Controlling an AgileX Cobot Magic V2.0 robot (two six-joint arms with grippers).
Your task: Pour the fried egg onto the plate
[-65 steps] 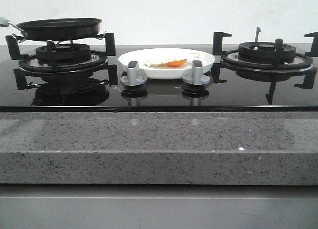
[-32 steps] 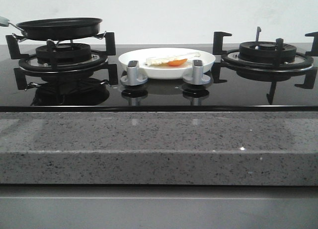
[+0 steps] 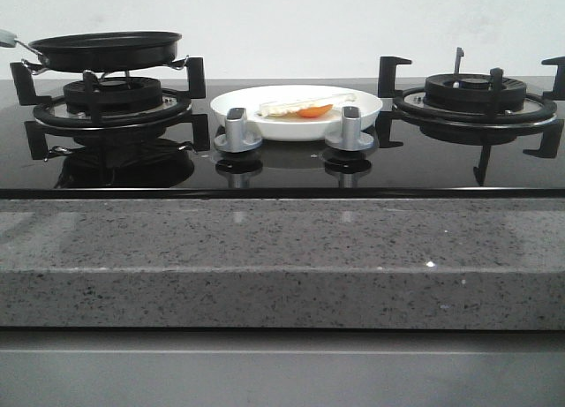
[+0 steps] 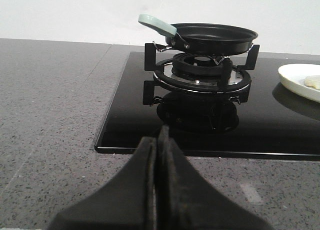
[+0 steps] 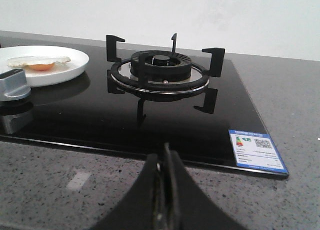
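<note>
Both tools, left point(image 4: 156, 140) and right point(image 5: 165, 160), pressed together; fried egg point(image 3: 300, 107) lies flat on plate point(image 3: 366, 107).

This is a kitchen, with a glossy black glass gas hob point(image 3: 282, 164) set into a speckled grey stone countertop point(image 3: 282, 257) against a plain white wall point(image 3: 291, 23). The hob carries two round black burners under black metal pan supports, one on the left point(image 3: 110, 102) and one on the right point(image 3: 475, 96), with two silver control knobs point(image 3: 237, 131) near its front edge between them. A black frying pan with a pale green handle point(image 4: 212, 36) sits on the left burner, and a round white plate point(image 3: 296, 111) holding a fried egg with an orange yolk point(image 3: 305, 109) rests on the glass between the burners.
</note>
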